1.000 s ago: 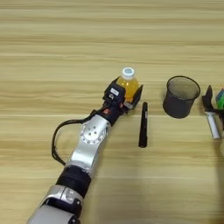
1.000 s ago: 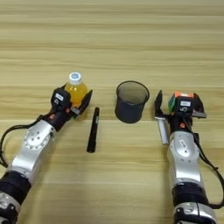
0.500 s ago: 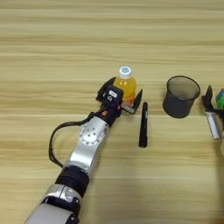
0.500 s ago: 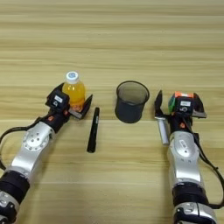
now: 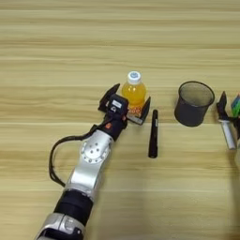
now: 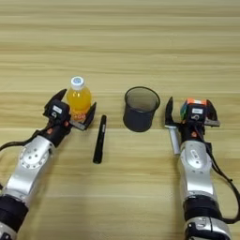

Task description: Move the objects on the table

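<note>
Left eye view: left gripper (image 5: 125, 104) reaching in from near left, fingers spread wide on either side of the lower part of the orange-juice bottle (image 5: 133, 93); cannot tell whether the fingertips touch it, not closed on it. Bottle upright, white cap on top, standing on the table (image 5: 56, 42) around centre. Black marker (image 5: 153, 133) lying flat just right of the bottle and gripper, long axis running near to far. Black mesh pen cup (image 5: 193, 103) upright, further right, apart from the marker. White marker lying at the right edge, right gripper's black left finger at the far end. Only a sliver of the puzzle cube (image 5: 236, 104) showing at the right border; right arm almost wholly cut off here.

Right eye view: same layout shifted left, left gripper (image 6: 71, 108) again straddling the bottle (image 6: 78, 98) with fingers wide. Black marker (image 6: 99, 139) between bottle and pen cup (image 6: 140, 108). Shown here and not in the other view: whole right arm coming up from near right, right gripper (image 6: 192, 111) with fingers well apart on both sides of the multicoloured puzzle cube (image 6: 193, 107), orange top face visible; cannot tell if the fingers press on it. White marker (image 6: 173, 137) lying just left of the right forearm, close beside the gripper's left finger, right of the pen cup. Less of the left arm's near end in frame than in the left eye view.
</note>
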